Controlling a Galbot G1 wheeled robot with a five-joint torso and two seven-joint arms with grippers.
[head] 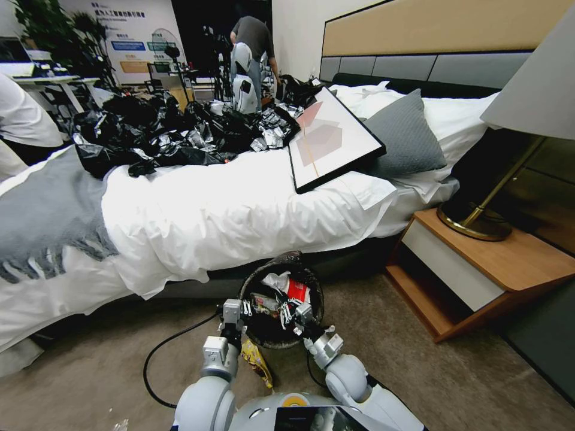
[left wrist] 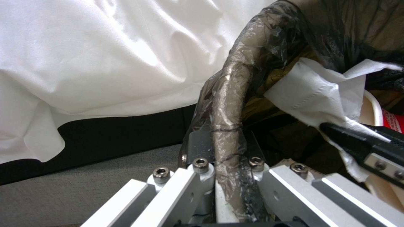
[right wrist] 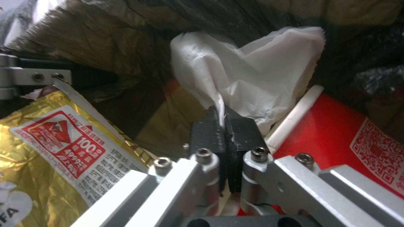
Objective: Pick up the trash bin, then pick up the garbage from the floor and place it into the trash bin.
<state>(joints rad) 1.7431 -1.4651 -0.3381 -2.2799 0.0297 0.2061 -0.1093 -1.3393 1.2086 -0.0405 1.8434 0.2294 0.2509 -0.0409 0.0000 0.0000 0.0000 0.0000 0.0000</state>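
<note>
A: Where is the trash bin (head: 281,299) just now?

B: Lifted in front of the robot, near the bed's edge (head: 179,263); the left gripper (left wrist: 227,176) is pressed together on its rim, pinching the bag-covered lip on the bin's left side; the mouth faces up and toward the camera.

A: And the right gripper (right wrist: 225,126)?

B: Its black pads are squeezed shut on a piece of white paper (right wrist: 252,75); it hangs over the open mouth, on the near right of the rim, the paper dangling inside the black liner.

A: So which way does the litter lie from it?

B: Straight below and just beyond the fingertips; the paper's long axis runs away from the pads into the bin, above a red-and-white carton (right wrist: 358,138) and beside a yellow snack wrapper (right wrist: 55,151) already in there; I judge a release would drop it cleanly inside.

A: Anything left outside?

B: A yellow wrapper (head: 256,359) shows under the bin, near the left arm; it lies on the carpet.
</note>
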